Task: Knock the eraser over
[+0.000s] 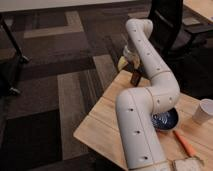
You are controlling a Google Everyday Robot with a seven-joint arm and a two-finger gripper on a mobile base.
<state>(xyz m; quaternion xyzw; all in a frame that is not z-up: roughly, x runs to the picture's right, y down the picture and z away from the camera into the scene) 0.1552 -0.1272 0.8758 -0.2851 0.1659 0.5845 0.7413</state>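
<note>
table (100, 125): light wood, eraser (135, 77) standing near its 12 o'clock edge
gripper (127, 56): at eraser's 11 o'clock, close; part open
floor (55, 55): dark carpet, tan blocks

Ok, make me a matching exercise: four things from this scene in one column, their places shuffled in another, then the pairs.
1 eraser
2 dark blue bowl
3 white cup
4 hand

A at the view's right edge
B half hidden behind the arm
C on the table, near its far corner
D highest in the view, just above the eraser

Pairs: 1-C, 2-B, 3-A, 4-D
</note>
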